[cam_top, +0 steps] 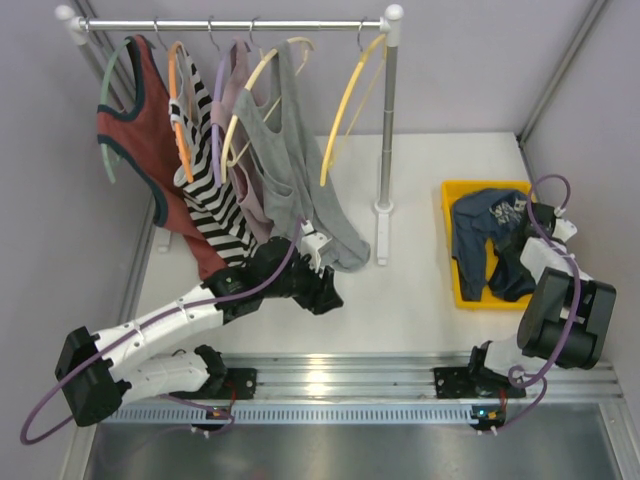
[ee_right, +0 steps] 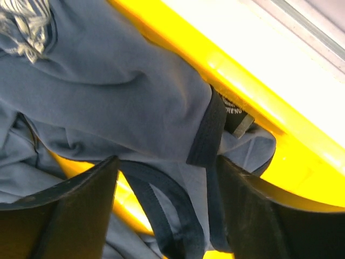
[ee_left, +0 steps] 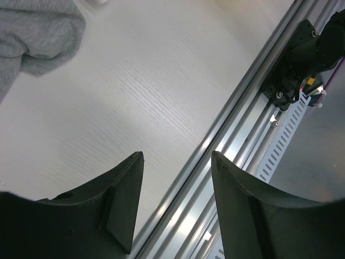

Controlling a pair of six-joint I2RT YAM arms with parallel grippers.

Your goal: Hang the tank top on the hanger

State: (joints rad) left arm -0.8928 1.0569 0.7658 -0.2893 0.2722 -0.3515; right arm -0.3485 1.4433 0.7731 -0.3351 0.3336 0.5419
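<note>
The slate-blue tank top [cam_top: 487,238] lies crumpled in a yellow bin [cam_top: 460,190] at the right. In the right wrist view the tank top [ee_right: 118,91] fills the frame, with its dark trim strap running between my fingers. My right gripper [ee_right: 168,162] is open and straddles that strap just inside the bin's rim [ee_right: 302,162]; in the top view it [cam_top: 528,228] is at the bin's right side. The bright yellow hanger [cam_top: 350,100] hangs empty at the right end of the rack. My left gripper [ee_left: 178,154] is open and empty over the table [cam_top: 330,298].
The rack rail [cam_top: 230,24] holds a rust-red top [cam_top: 150,150], a striped top [cam_top: 215,190] and a grey tank top [cam_top: 300,170] on other hangers. The rack's post [cam_top: 387,130] stands between hanger and bin. An aluminium rail [ee_left: 237,124] runs along the near edge.
</note>
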